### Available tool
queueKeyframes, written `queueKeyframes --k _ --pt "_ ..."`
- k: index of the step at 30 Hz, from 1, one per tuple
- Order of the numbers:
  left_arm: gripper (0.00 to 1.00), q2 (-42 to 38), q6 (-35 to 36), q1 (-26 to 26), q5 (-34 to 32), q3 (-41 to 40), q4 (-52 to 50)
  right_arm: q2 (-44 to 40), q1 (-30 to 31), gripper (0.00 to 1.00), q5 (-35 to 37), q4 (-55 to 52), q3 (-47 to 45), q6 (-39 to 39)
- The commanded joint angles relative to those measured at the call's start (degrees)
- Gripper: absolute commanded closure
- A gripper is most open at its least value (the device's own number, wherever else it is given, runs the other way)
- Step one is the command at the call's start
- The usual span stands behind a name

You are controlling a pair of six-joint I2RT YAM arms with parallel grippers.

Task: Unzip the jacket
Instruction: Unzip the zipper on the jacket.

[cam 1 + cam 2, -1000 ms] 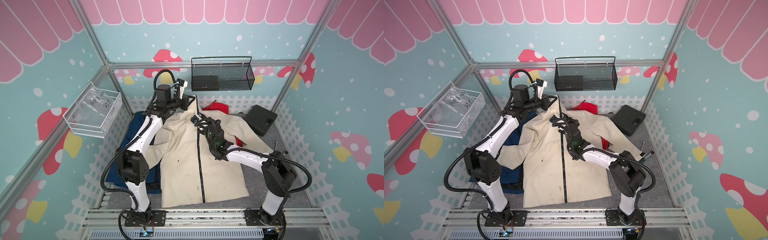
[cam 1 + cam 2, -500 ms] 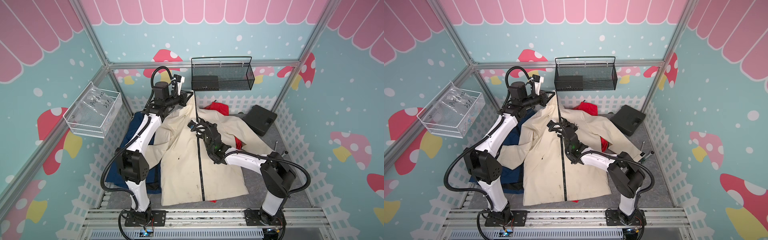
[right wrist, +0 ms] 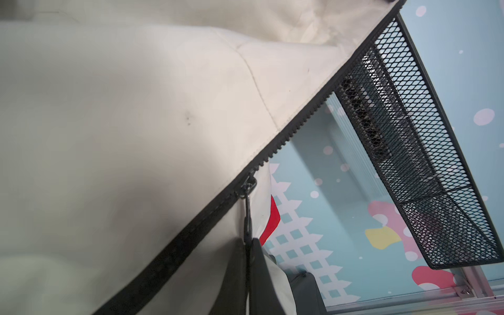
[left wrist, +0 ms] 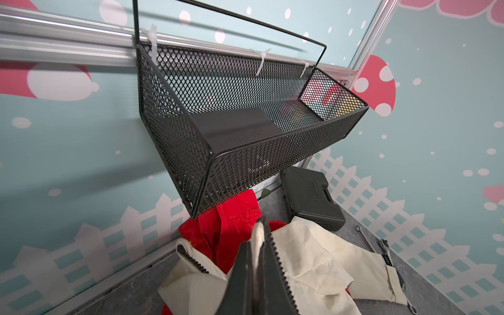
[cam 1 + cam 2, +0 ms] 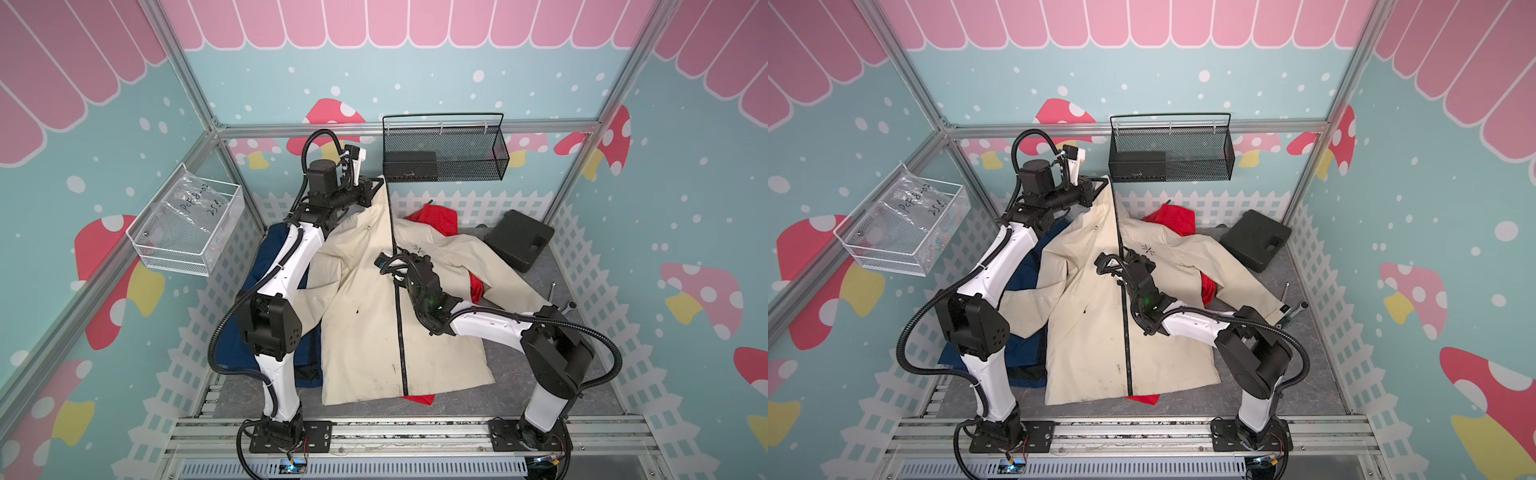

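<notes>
the cream jacket (image 5: pixel 365 332) lies front-up, partly over a blue garment (image 5: pixel 254 276) — one collar edge held high by the left gripper (image 5: pixel 376 188), its fingers pinched tight on the fabric. the right gripper (image 3: pixel 248 242) is clamped on the zipper pull (image 3: pixel 247 210), at chest height.

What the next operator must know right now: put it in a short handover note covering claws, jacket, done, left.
Left claw: shut on the top collar edge of the cream fabric jacket, held raised beside the black wire-mesh basket.
Right claw: shut on the black metal zipper pull, at chest height.
Jacket: front up on the grey table.
Done: the black zipper is open from collar to chest.
Left: draw the pull down the closed stretch to the hem.
</notes>
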Motion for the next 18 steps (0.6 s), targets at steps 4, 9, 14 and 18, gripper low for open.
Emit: queueKeyframes --k 4,9,14,18 --pt "1.00 1.0 -0.5 1.0 -3.6 5.1 5.6 -1.7 1.2 1.00 -5.2 -9.6 0.3 2.9" --pt "1.00 2.9 -0.9 1.2 -4.2 9.1 4.3 -1.3 1.3 1.00 -8.0 -14.5 1.1 3.2" --pt "1.00 5.7 -1.0 1.2 -5.1 14.2 2.7 -1.7 1.3 1.00 -9.3 -18.0 0.9 4.5" --pt "1.00 7.3 -1.5 1.2 -5.8 17.0 2.9 -2.1 1.3 1.00 -9.6 -20.0 0.7 4.9"
